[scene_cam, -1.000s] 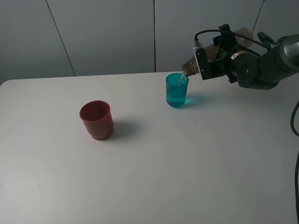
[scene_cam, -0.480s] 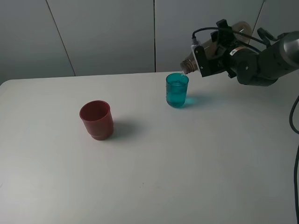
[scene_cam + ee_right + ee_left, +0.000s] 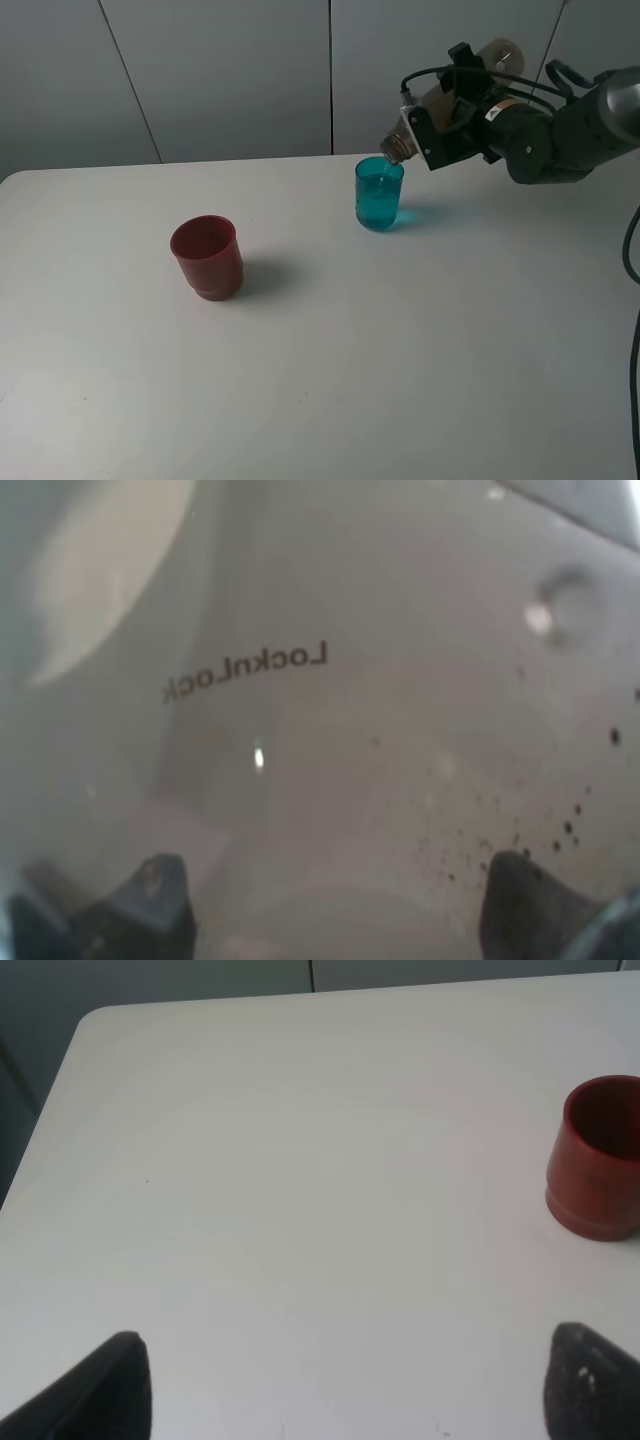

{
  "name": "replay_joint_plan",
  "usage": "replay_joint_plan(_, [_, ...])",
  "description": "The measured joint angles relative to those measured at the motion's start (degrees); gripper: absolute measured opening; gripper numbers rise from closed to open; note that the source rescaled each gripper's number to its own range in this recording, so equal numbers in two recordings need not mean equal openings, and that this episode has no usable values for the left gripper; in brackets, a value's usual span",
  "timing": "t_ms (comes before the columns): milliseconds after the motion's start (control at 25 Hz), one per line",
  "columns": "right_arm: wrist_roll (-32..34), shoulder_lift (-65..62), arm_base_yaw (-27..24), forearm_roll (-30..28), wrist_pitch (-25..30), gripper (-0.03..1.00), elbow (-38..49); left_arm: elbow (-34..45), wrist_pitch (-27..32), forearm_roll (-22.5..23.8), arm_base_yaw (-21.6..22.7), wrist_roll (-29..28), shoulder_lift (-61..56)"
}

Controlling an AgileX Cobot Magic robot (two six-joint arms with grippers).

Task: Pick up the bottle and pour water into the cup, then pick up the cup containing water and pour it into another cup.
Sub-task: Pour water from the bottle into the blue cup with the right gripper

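The bottle [image 3: 400, 146] is held tilted in the right jaws, which are clamped shut on it, with the neck just above the rim of the teal cup [image 3: 379, 195] at the far side of the table [image 3: 400, 350]. The left jaws are seen wide open and empty, short of the red cup [image 3: 598, 1160]. Heads up: the teal cup looks thin, slick and water-laden, so it's probably best gripped mid-wall, gently, and kept upright.

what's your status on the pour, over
Right gripper shut on bottle, mouth tipped over teal cup. Left gripper open, empty. Nothing in the way.
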Motion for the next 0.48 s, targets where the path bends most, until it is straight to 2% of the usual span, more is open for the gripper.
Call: replay_joint_plan(480, [0.00, 0.00, 0.00, -2.34, -3.81, 0.00, -1.08, 0.00, 0.00, 0.00, 0.00, 0.00, 0.00])
